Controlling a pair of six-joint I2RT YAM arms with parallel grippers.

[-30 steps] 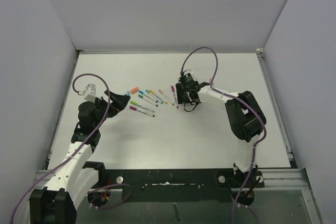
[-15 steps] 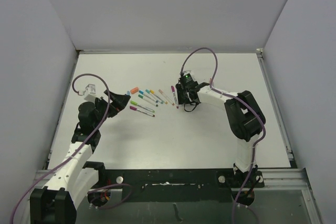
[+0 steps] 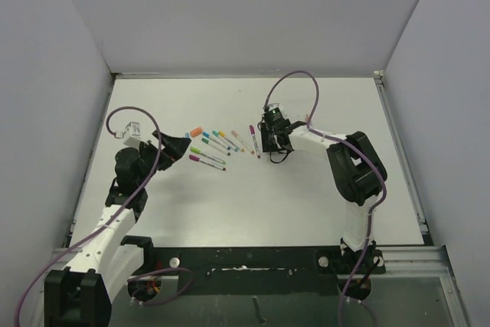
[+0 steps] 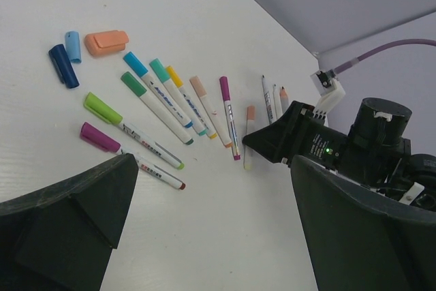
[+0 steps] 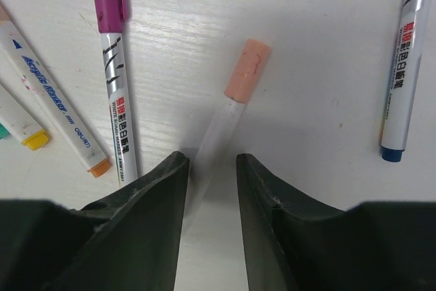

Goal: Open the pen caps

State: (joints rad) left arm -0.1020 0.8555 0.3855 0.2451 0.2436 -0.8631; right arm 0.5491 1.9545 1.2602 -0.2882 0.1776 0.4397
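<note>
White tabletop (image 3: 306, 204) carries your fanned pens (image 3: 218, 145) mid-left. Right jaws straddle the barrel (image 5: 221, 124) below the peach cap (image 5: 247, 69), half-open, not yet pinching, leaving the cap free to pull. Left jaws hang wide open and empty, left of the fan.

Three loose caps (image 4: 106, 42), roughly twelve pens (image 4: 161, 111), far ones unclear

Mixed-colour pen caps (image 4: 106, 42), three lying loose, others fitted
</note>
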